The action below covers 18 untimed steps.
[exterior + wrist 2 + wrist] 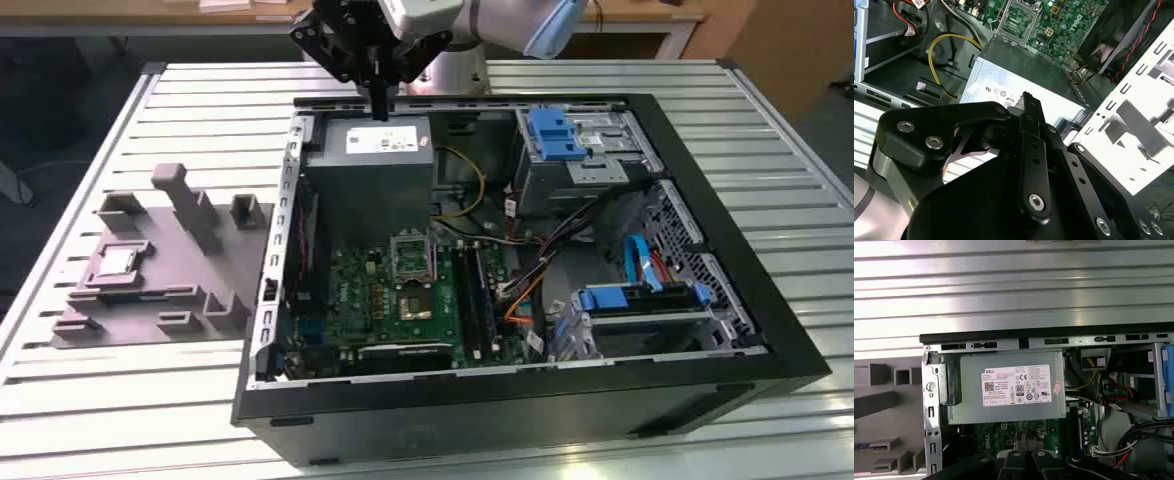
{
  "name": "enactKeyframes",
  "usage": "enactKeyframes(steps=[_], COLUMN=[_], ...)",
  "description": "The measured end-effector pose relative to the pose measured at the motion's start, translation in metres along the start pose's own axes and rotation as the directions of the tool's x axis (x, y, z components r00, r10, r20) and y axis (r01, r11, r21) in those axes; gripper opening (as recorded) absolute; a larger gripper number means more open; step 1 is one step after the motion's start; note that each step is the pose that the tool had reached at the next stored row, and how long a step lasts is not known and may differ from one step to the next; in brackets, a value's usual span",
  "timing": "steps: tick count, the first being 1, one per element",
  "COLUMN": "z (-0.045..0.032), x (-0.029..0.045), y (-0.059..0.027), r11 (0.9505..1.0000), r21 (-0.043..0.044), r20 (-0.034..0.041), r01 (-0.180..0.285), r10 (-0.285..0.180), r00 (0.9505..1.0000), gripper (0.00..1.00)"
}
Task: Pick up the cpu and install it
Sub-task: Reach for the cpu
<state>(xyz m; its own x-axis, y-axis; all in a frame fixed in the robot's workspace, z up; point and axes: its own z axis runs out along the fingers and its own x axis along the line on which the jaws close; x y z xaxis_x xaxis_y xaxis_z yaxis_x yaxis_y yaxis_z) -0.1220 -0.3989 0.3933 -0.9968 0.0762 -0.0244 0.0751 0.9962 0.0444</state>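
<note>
While the gripper [382, 110] hangs over the far rim of the case [534, 410], just above the power supply [367, 190], the cpu [118, 262] lies well apart from it, outside the case. It sits flat in a shallow recess of the grey fixture [147, 300] on the table [80, 400]. From the gripper it lies toward the exterior view's left and nearer that camera, with the case wall between the two. The chip is square, so it has no long axis to speak of, and its edges run roughly in line with the fixture's. In both wrist views the fingers [1029, 107] look drawn narrow, tips together, with nothing between them. The case is open and holds the power supply, the green board [387, 310], blue-tabbed drive bays and loose cables. The socket [411, 258] on the board, nearer the camera than the power supply, looks empty, though I can't be sure.
</note>
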Motion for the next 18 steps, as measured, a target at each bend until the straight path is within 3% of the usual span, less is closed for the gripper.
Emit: enactKeyframes(steps=[18], z=[0.0], x=[0.0048], y=[-0.0004], r11=[1.0], r21=[0.0], r20=[0.0001], r01=[0.0], r10=[0.0], r00=[1.0], gripper=[0.11])
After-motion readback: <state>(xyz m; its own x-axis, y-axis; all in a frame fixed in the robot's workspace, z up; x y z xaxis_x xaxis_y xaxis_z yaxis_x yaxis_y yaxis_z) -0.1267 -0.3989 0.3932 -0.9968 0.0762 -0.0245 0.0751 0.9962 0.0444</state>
